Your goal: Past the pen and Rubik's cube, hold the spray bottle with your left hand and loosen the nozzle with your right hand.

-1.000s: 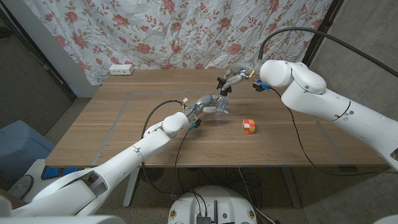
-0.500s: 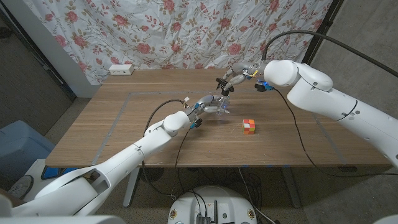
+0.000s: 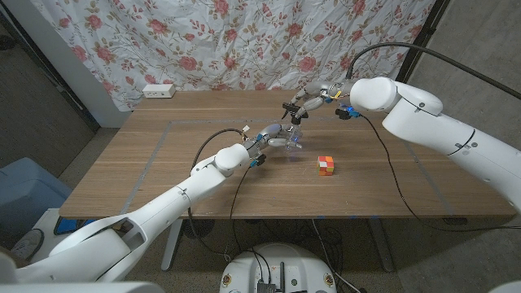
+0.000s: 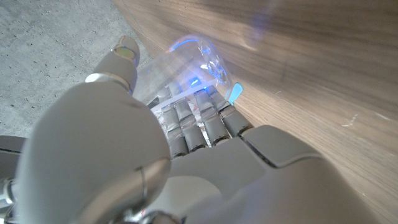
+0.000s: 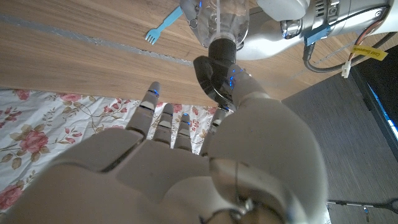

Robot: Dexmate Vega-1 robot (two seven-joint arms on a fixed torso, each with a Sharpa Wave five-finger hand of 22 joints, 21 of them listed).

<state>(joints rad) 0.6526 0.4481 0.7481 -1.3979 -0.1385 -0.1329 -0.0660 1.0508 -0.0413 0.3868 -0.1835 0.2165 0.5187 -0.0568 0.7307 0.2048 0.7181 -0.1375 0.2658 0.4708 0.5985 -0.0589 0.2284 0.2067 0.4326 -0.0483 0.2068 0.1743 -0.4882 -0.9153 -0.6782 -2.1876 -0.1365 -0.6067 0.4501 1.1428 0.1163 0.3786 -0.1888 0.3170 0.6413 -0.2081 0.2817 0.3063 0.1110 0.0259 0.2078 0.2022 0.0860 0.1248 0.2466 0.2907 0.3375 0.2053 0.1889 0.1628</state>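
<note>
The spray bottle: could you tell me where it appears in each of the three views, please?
Head view: spray bottle at mid-table, left of the Rubik's cube, gripped by the left hand.
Left wrist view: clear body beyond that hand's fingers.
Right wrist view: bottle with black nozzle at the right hand.
Shared landmark: the wooden table.

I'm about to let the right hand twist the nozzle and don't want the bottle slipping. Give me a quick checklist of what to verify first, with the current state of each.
1. Left robot hand wrapped around the spray bottle: ok.
2. Right robot hand on the black nozzle: ok, thumb against it.
3. Other right fingers closed on nozzle: not ok, spread.
4. Rubik's cube apart from both hands: ok.
5. Blue fork clear of bottle: not ok, right against it.
6. Bottle base on table: cannot tell.
</note>
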